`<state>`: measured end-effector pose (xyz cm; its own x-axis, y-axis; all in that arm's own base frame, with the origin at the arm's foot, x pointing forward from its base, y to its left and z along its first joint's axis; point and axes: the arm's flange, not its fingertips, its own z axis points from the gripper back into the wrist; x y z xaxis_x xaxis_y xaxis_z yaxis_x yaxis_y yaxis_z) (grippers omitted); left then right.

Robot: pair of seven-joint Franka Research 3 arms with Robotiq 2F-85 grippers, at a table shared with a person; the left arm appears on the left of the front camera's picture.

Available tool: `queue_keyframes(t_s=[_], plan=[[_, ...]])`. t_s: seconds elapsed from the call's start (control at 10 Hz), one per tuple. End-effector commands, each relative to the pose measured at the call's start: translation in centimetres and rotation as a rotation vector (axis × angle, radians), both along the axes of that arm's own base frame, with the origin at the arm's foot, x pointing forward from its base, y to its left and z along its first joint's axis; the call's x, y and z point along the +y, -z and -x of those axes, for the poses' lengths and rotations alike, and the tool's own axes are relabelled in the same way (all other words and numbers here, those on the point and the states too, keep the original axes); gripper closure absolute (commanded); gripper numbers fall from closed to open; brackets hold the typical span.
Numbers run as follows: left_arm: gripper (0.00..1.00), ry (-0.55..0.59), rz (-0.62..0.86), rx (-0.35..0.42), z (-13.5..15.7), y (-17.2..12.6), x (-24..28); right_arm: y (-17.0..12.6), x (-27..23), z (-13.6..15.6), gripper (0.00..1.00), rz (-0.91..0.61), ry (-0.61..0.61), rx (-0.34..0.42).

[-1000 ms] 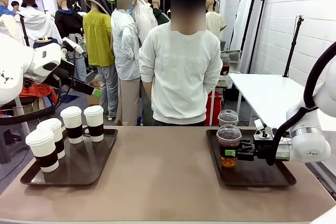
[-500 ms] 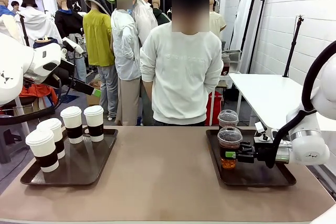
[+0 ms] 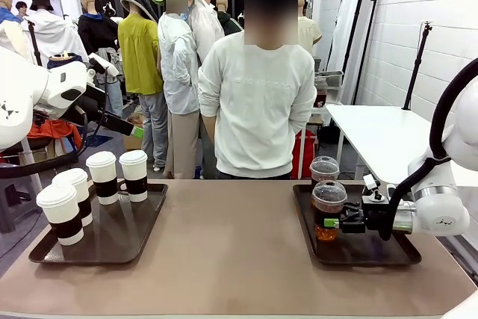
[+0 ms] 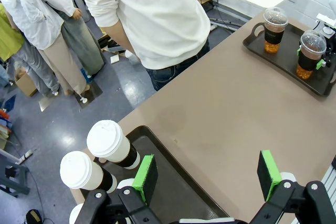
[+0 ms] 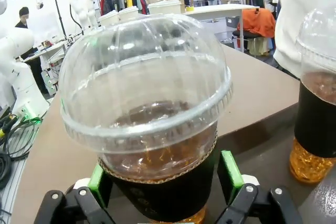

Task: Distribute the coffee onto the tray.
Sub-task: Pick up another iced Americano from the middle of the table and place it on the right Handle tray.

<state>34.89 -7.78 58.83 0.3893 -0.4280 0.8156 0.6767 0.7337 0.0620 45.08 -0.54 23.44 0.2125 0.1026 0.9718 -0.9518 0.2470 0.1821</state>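
Several white paper coffee cups (image 3: 102, 177) with brown bands stand on the left dark tray (image 3: 112, 259). My left gripper (image 4: 207, 174) hangs open above that tray (image 4: 173, 182), with two of the cups (image 4: 112, 145) just beyond its fingers. Two clear dome-lidded cups of amber coffee stand on the right tray (image 3: 358, 255). My right gripper (image 3: 337, 223) is level with the nearer cup (image 3: 328, 211). In the right wrist view its green pads (image 5: 229, 174) stand on either side of this cup (image 5: 149, 129), slightly apart from it, so my right gripper (image 5: 163, 182) is open. The other clear cup (image 5: 317, 119) stands behind it.
A person in a white sweatshirt (image 3: 258, 102) stands at the far side of the table with hands behind the back. Bare brown tabletop (image 3: 231, 244) lies between the two trays. A white table (image 3: 381, 132) stands at the back right.
My right gripper's fingers have parted from the nearer clear cup, which stands on the right tray. The gripper and cup sit slightly further right than before. The left arm has not moved.
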Motion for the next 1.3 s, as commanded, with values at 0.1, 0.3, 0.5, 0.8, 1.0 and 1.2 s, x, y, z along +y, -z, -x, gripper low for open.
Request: queue_keyframes(t_s=[0.1, 0.3, 0.5, 0.8, 1.0, 1.2], plan=[[0.00, 0.008, 0.006, 0.006, 0.1, 0.1, 0.0, -0.9, -0.8, 0.0, 0.00, 0.031, 0.012, 0.059], [0.00, 0.008, 0.006, 0.006, 0.1, 0.1, 0.0, -1.7, -1.7, 0.5, 0.00, 0.043, 0.025, 0.073], [0.00, 0.008, 0.006, 0.006, 0.1, 0.1, 0.0, -2.5, -2.3, 1.3, 0.00, 0.062, 0.021, 0.082], [0.00, 0.008, 0.006, 0.006, 0.1, 0.1, 0.0, -3.4, -3.5, 2.7, 0.00, 0.091, -0.005, 0.114], [0.00, 0.008, 0.006, 0.006, 0.1, 0.1, 0.0, -4.1, -4.0, 3.2, 0.00, 0.118, 0.014, 0.120], [0.00, 0.008, 0.006, 0.006, 0.1, 0.1, 0.0, -3.4, -3.8, 2.5, 0.00, 0.091, -0.002, 0.095]])
